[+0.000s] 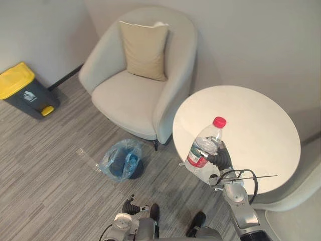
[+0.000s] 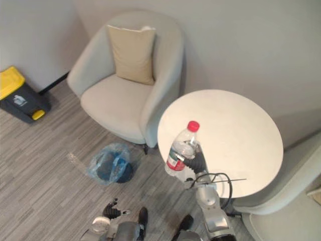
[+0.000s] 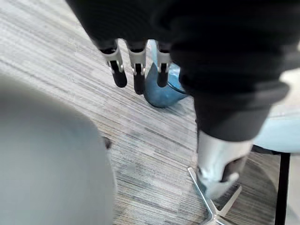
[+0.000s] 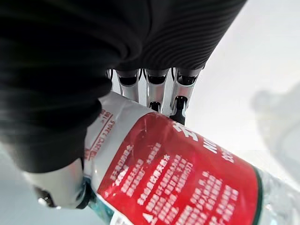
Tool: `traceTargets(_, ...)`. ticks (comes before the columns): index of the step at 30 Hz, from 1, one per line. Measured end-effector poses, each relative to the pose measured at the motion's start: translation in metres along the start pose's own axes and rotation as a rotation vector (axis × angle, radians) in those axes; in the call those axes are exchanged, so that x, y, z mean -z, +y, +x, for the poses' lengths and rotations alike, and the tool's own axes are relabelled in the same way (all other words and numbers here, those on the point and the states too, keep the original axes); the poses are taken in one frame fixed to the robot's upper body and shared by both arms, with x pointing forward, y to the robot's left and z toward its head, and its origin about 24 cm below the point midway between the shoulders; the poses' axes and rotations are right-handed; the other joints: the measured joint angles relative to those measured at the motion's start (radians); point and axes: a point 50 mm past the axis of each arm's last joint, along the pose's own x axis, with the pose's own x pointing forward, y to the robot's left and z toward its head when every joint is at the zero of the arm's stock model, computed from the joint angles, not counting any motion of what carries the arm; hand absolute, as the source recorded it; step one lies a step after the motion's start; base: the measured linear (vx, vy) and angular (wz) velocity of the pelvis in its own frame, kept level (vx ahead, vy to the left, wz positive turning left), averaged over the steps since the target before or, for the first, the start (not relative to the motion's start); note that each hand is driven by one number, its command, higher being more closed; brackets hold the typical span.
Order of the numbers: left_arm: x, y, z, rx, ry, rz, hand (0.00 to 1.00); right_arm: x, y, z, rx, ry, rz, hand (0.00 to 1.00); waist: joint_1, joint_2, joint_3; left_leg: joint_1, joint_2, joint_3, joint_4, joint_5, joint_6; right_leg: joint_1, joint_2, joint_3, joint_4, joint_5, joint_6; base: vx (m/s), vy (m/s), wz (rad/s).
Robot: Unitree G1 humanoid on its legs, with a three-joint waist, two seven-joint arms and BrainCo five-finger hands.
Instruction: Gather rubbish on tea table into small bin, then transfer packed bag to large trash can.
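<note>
Grey striped carpet (image 1: 50,165) runs up to pale walls, and on it in the left eye view stand a beige armchair (image 1: 130,95) with a tan cushion (image 1: 144,50) propped against its back, and just beside it a round white tea table (image 1: 261,130). Over that table's near edge the right hand (image 1: 220,160) holds a clear plastic bottle (image 1: 205,145) with a red cap and a red label, leaning a little; whether its base touches the top is hard to make out. On the floor in front of the armchair sits the small bin (image 1: 123,160), lined with a crumpled blue bag, and well apart by the far wall is the large trash can (image 1: 22,90), dark grey with a yellow lid. The left hand (image 1: 131,206) hangs low at the bottom edge. The right eye view adds part of a second chair (image 2: 296,201), cut off by the frame beside the table. From the left wrist view, straight relaxed fingers (image 3: 136,65) point down at the carpet and hold nothing, with the blue-lined bin partly hidden behind them. The right wrist view has fingers (image 4: 154,89) and thumb curled round the bottle's red label, with the white tabletop beyond.
</note>
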Motion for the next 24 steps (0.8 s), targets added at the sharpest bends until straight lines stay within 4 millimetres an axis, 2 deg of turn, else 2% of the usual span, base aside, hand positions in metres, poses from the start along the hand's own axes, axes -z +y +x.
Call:
traceTargets(1,0.001,0.001,0.000,-0.002,0.002,0.005,0.00,0.001,0.001,-0.001,0.009,0.008,0.010,1.00,0.000,-0.016,-0.008,0.011,-0.028,-0.022,-0.046,0.021,0.010,-0.002,-0.011,-0.005,-0.020,0.017,0.025,-0.05,0.184,0.50)
traceTargets(5,0.003,0.004,0.000,-0.001,0.002,0.030,0.00,0.004,0.013,-0.002,0.003,0.031,0.041,1.00,-0.002,-0.026,-0.012,0.046,-0.082,-0.038,-0.126,0.067,0.038,0.004,-0.035,0.029,-0.038,0.044,0.054,0.00,0.157,0.24)
traceTargets(7,0.005,0.004,-0.001,-0.001,0.009,0.032,0.00,0.011,0.021,-0.002,-0.015,0.071,0.030,1.00,0.006,-0.025,-0.012,0.067,-0.100,-0.035,-0.131,0.065,0.048,0.015,-0.053,0.042,-0.027,0.044,0.063,0.02,0.130,-0.05)
traceTargets(9,0.006,0.004,-0.001,-0.002,0.009,0.032,0.00,0.018,0.030,-0.003,-0.050,0.108,0.030,1.00,0.013,-0.025,-0.009,0.074,-0.118,-0.035,-0.114,0.028,0.057,0.007,-0.097,0.055,0.052,-0.002,0.069,0.02,0.101,-0.02)
traceTargets(10,0.005,0.005,-0.001,-0.003,0.006,0.031,0.00,0.020,0.032,-0.004,-0.064,0.119,0.027,1.00,0.013,-0.029,-0.007,0.072,-0.126,-0.045,-0.092,0.009,0.061,-0.003,-0.116,0.077,0.101,-0.030,0.057,0.06,0.090,0.21)
traceTargets(11,0.005,0.006,-0.001,-0.007,0.005,0.032,0.00,0.021,0.033,-0.005,-0.077,0.124,0.022,1.00,0.010,-0.034,-0.003,0.066,-0.135,-0.060,-0.051,-0.022,0.071,-0.024,-0.125,0.173,0.167,-0.088,-0.007,0.11,0.091,0.49)
traceTargets(12,0.006,0.009,-0.001,-0.014,0.007,0.037,0.00,0.021,0.034,-0.005,-0.083,0.125,0.026,1.00,-0.008,-0.044,0.006,0.063,-0.147,-0.104,-0.008,-0.048,0.082,-0.030,-0.116,0.310,0.219,-0.128,-0.074,0.11,0.062,0.76)
traceTargets(13,0.007,0.012,-0.001,-0.020,0.009,0.037,0.00,0.021,0.033,-0.006,-0.084,0.126,0.023,1.00,-0.017,-0.057,0.016,0.066,-0.155,-0.135,0.013,-0.062,0.090,-0.048,-0.113,0.410,0.291,-0.124,-0.084,0.17,0.035,1.02)
traceTargets(14,0.008,0.014,-0.001,-0.026,0.012,0.038,0.00,0.023,0.030,-0.006,-0.088,0.130,0.011,1.00,-0.022,-0.046,0.016,0.075,-0.145,-0.172,0.031,-0.072,0.096,-0.127,-0.090,0.527,0.435,-0.131,-0.137,0.17,0.004,0.91)
traceTargets(15,0.008,0.015,-0.001,-0.030,0.013,0.034,0.00,0.024,0.029,-0.007,-0.089,0.134,0.012,1.00,-0.026,-0.043,0.021,0.073,-0.135,-0.199,0.039,-0.078,0.097,-0.159,-0.052,0.578,0.484,-0.162,-0.123,0.21,-0.061,0.78)
traceTargets(17,0.005,0.022,0.001,-0.056,0.013,0.041,0.00,0.023,0.032,-0.007,-0.099,0.134,0.023,1.00,-0.025,-0.053,0.042,0.088,-0.109,-0.245,0.052,-0.087,0.098,-0.202,0.050,0.628,0.475,-0.216,-0.051,0.16,-0.115,0.64)
traceTargets(18,0.006,0.023,0.001,-0.064,0.018,0.040,0.00,0.024,0.031,-0.007,-0.099,0.137,0.026,1.00,-0.027,-0.050,0.049,0.096,-0.101,-0.267,0.054,-0.094,0.091,-0.222,0.094,0.635,0.443,-0.219,-0.040,0.19,-0.146,0.71)
traceTargets(19,0.006,0.023,0.002,-0.066,0.028,0.037,0.00,0.025,0.029,-0.008,-0.095,0.145,0.025,1.00,-0.028,-0.052,0.055,0.117,-0.094,-0.287,0.052,-0.105,0.084,-0.239,0.136,0.649,0.388,-0.212,-0.027,0.21,-0.163,0.67)
traceTargets(20,0.005,0.024,0.003,-0.066,0.031,0.038,0.00,0.027,0.028,-0.010,-0.091,0.152,0.030,1.00,-0.031,-0.056,0.062,0.134,-0.092,-0.305,0.054,-0.115,0.079,-0.241,0.154,0.660,0.335,-0.196,-0.015,0.24,-0.192,0.69)
traceTargets(21,0.007,0.024,0.002,-0.068,0.039,0.033,0.00,0.030,0.026,-0.013,-0.083,0.169,0.041,1.00,-0.032,-0.061,0.064,0.143,-0.096,-0.330,0.063,-0.136,0.065,-0.247,0.168,0.690,0.254,-0.156,-0.003,0.24,-0.242,0.79)
traceTargets(22,0.009,0.026,0.002,-0.074,0.046,0.022,0.00,0.033,0.022,-0.016,-0.065,0.186,0.049,1.00,-0.033,-0.085,0.055,0.137,-0.109,-0.364,0.091,-0.169,0.049,-0.248,0.171,0.743,0.191,-0.099,0.010,0.24,-0.263,0.95)
traceTargets(23,0.009,0.026,0.002,-0.078,0.051,0.006,0.00,0.037,0.017,-0.019,-0.048,0.205,0.045,1.00,-0.040,-0.083,0.055,0.134,-0.110,-0.404,0.123,-0.199,0.039,-0.240,0.177,0.750,0.211,-0.047,0.005,0.27,-0.318,1.09)
traceTargets(24,0.009,0.020,0.002,-0.069,0.059,-0.016,0.00,0.042,0.009,-0.024,-0.021,0.234,0.040,1.00,-0.048,-0.054,0.048,0.130,-0.083,-0.441,0.144,-0.224,0.017,-0.232,0.192,0.702,0.238,-0.085,-0.021,0.33,-0.311,1.04)
